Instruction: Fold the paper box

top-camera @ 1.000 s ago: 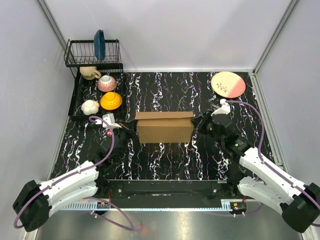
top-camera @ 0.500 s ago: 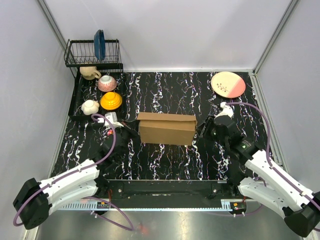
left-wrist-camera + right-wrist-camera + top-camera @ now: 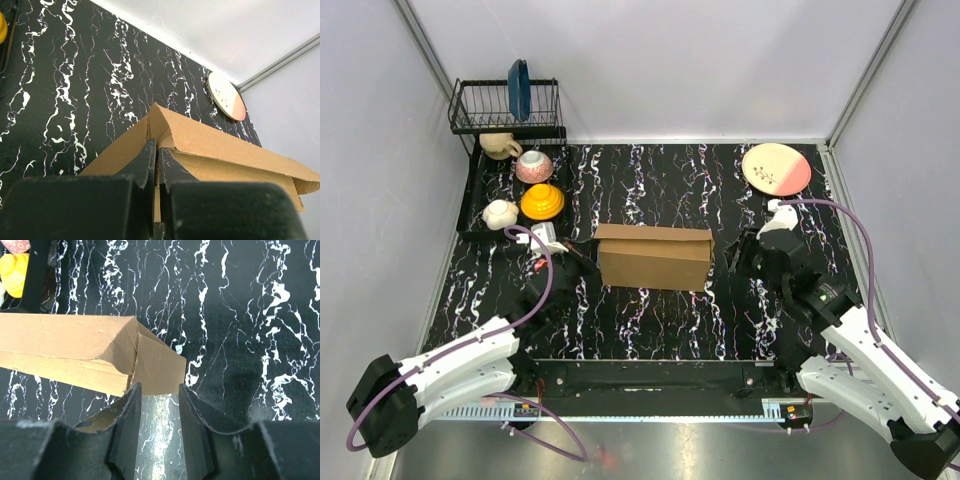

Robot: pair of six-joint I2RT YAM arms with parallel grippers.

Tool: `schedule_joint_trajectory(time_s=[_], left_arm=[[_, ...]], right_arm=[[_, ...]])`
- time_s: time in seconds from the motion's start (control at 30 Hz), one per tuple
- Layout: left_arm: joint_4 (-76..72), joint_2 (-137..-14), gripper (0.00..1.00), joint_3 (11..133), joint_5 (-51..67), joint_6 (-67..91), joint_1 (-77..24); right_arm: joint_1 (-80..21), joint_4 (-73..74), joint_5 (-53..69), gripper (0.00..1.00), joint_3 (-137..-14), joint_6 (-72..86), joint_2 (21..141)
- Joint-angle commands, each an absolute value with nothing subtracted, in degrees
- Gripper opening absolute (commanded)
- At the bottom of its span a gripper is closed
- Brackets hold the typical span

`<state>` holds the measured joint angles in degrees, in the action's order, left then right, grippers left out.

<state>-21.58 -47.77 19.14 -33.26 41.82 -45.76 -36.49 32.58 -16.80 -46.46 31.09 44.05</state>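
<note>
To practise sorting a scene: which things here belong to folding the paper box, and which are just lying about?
Job: paper box, left claw, right claw.
Lying about: pink plate, dish rack, blue plate, yellow bowl, patterned bowl, mug.

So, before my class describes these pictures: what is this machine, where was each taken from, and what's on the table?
Two robot arms are bolted at the near edge of the table. The wide picture looks down from above; the other two come from wrist cameras. A brown paper box stands mid-table, a pink-and-cream plate far right, bowls by a dish rack far left. The left end effector is shut at the box's end; the right end effector is open, holding nothing.
</note>
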Motion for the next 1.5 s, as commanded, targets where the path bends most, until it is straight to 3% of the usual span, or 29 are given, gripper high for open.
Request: schedule_joint_trajectory(time_s=[0.0,0.8,1.17,1.47], left_arm=[[-1.7,-51.5,0.00,16.1,-34.1,39.4,-45.5],[1.1,-52.8,0.00,20.3,-34.8,36.1,-46.1],[0.7,-54.1,0.00,21.2,-34.8,35.2,-46.8],[0.6,-54.3,0.00,21.6,-35.2,34.6,-46.9]], right_arm=[[-36.4,28.0,-17.4,0.43,-49.7,26.6,44.2],[-36.5,19.9,-13.2,0.43,-50.2,20.9,51.2],[-36.5,14.7,-12.9,0.33,-47.5,18.7,52.7],[-36.5,14.7,-14.1,0.34,-46.1,18.7,51.9]])
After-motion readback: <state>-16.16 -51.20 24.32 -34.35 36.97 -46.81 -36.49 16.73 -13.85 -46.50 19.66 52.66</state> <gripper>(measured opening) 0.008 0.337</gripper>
